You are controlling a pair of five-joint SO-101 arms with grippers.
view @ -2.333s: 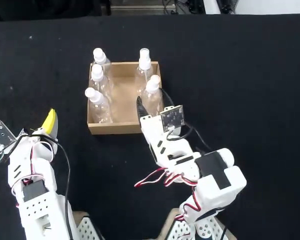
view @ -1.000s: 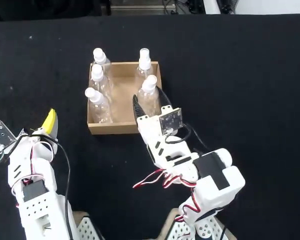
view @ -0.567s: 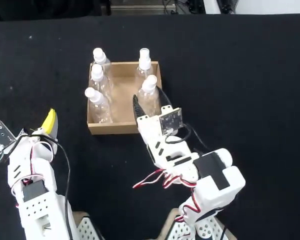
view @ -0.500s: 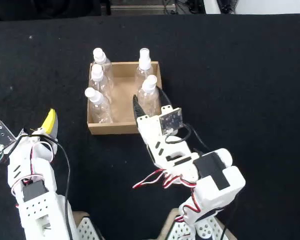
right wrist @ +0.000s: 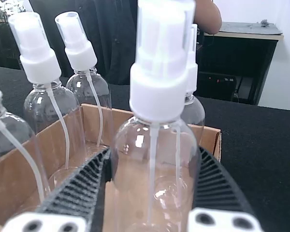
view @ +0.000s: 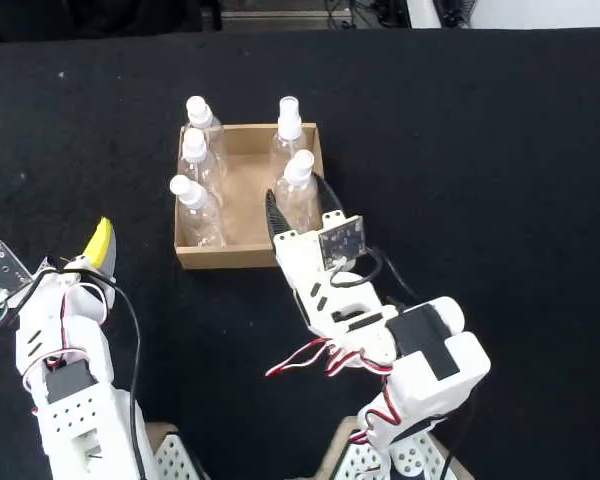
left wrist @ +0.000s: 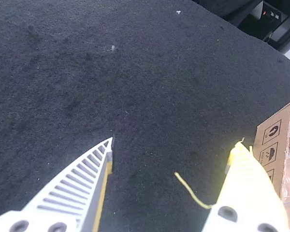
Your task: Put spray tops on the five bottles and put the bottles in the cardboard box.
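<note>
Holding probably light, slick clear plastic spray bottle (right wrist: 154, 135) by its belly with right gripper (right wrist: 153, 159) inside brown cardboard box (view: 230, 256), with left gripper (left wrist: 174, 143) spread empty.

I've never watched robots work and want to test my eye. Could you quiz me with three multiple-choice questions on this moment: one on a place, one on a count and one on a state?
1. Where is the right gripper?
A. Around the bottle in the near right corner of the cardboard box
B. Outside the box, on its far side
C. At the box's left wall

2. How many bottles stand in the box?
A. Two
B. Three
C. Five

3. What is the left gripper doing?
A. Shut on a spray top
B. Open and empty
C. Shut on a bottle

Answers:
1 A: the high view shows the gripper around that bottle.
2 C: five capped bottles can be counted inside the box walls.
3 B: the left wrist view shows its fingers apart, with only the black table between them.
</note>
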